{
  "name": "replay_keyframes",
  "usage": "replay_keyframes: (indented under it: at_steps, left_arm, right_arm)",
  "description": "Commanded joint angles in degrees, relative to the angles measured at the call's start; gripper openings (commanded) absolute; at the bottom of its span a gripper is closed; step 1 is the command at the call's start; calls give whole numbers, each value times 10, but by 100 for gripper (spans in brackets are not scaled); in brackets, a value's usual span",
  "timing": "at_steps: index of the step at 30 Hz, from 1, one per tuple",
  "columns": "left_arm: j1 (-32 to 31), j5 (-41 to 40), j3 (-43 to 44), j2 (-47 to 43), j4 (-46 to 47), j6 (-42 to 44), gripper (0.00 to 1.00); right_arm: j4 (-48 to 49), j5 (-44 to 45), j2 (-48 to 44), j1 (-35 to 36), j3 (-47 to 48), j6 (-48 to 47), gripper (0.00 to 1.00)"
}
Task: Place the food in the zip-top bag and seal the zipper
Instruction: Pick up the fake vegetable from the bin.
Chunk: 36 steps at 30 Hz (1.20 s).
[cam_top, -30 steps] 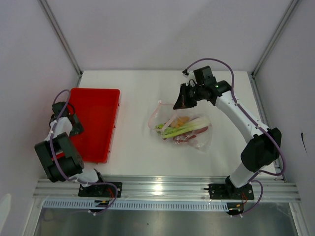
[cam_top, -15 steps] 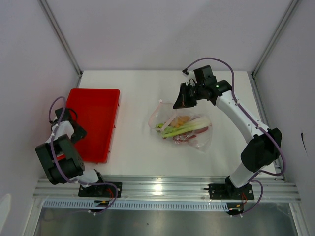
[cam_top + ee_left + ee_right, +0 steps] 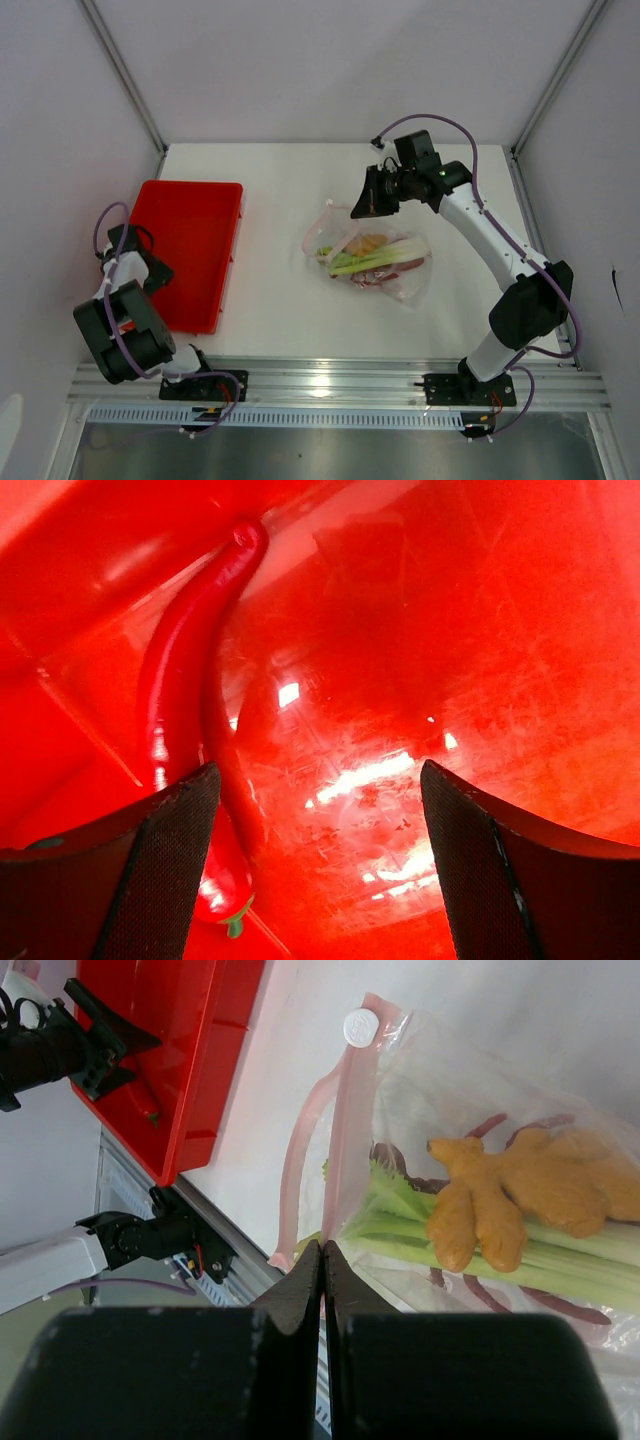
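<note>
Hovering over red tray, your left jaws gape wide, empty; red chili lies below them. Loading step, likely. Next: lower, close on chili, carry to zip-top bag mid-surface. Right jaws shut at unsealed zipper; grip on film unclear.

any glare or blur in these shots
Left wrist view: white glare patches on the red tray beside the chili. Right wrist view: the shut right gripper is a dark mass, the bag sharp. Top view: even light, faint shadows.
</note>
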Motion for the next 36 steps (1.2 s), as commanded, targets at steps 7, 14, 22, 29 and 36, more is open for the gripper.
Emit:
replay_keyframes:
  at_steps: [7,14,22,29,36]
  left_arm:
    - [16,-62,43,-48,-17,15,84]
    - [60,-80,47,-34,-22,29,80]
    - [61,-57,58,45,-28,118,75]
    - [33,-64,49,65,-26,139,71]
    - [-47,-90,52,79,-23,149,60]
  right_arm:
    - [10,-18,4,1,31,5,0]
    - [7,-16,-7,2,23,3,0]
    - [11,-19,-5,5,16,3,0]
    - [5,-12,-7,4,22,-1,0]
    - [3,-6,-10,3,22,-2,0]
